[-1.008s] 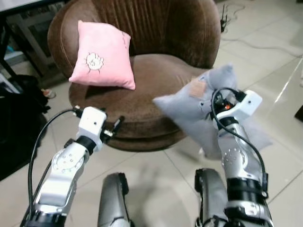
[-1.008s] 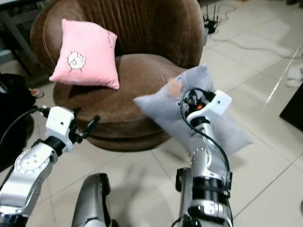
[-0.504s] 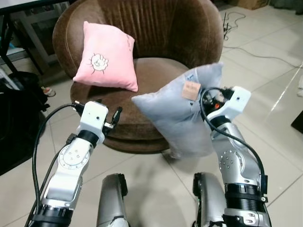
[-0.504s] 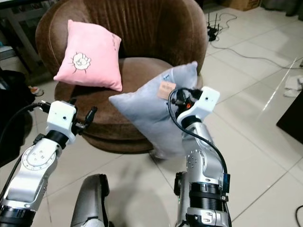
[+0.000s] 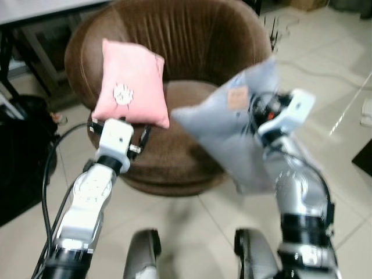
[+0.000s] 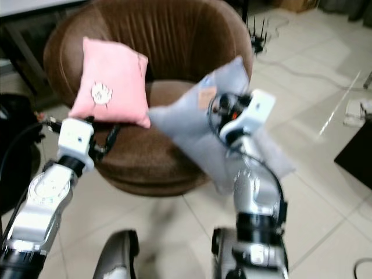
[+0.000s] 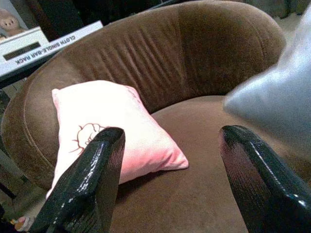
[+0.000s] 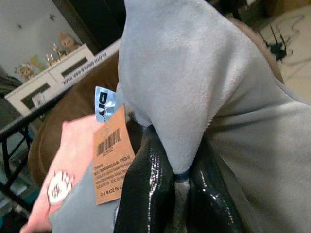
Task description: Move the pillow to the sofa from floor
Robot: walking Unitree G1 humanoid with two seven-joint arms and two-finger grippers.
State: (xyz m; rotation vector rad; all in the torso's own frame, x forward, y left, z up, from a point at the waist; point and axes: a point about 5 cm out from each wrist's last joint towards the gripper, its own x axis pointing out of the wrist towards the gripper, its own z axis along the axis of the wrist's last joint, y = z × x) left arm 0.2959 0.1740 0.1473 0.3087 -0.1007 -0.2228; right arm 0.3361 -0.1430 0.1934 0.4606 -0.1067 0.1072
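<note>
So this is a room with pale glossy floor tiles [image 5: 203, 221] and a big round brown sofa [image 5: 192, 35] with a ribbed back, and a pink pillow [image 5: 131, 81] with a small drawing on it leaning against the sofa's left side. There's a black bag [image 5: 20, 157] on the floor off to the left, cables [image 6: 256, 26] lying behind the sofa on the right, and a white box with black lettering [image 7: 43, 41] behind the sofa. The right hand [image 8: 167, 189] has its two fingers pinched tight on a fold of the gray pillow [image 5: 232, 128], which has a brown cardboard tag [image 8: 109, 155] hanging off it. The gray pillow is up in the air, hanging over the right front edge of the seat, not resting on it. Compared with half a second ago it's been lifted a bit higher and sits further toward the sofa back, and the frames are blurrier. The left hand [image 7: 167, 179] is spread wide and holding nothing, hovering in front of the seat near the pink pillow. The middle and right of the seat [image 7: 194, 145] are bare brown cushion, so there's room beside the pink one.
</note>
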